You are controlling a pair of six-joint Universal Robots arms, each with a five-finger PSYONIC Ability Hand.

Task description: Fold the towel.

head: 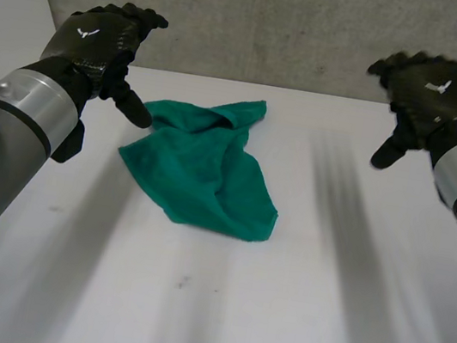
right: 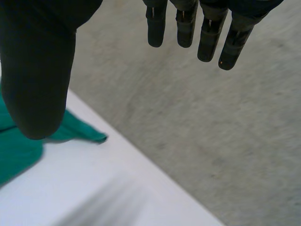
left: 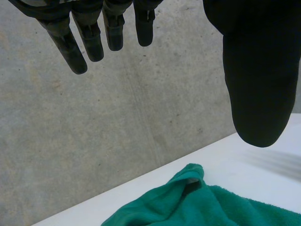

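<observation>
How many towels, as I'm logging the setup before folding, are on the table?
1. The green towel lies crumpled on the white table, nearer the open left hand than the open right hand, touching neither. A second beneath it can't be ruled out.

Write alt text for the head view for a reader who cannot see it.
A crumpled green towel lies on a white table. The left hand and right hand hover open above the table on either side of it, neither holding it.
</observation>
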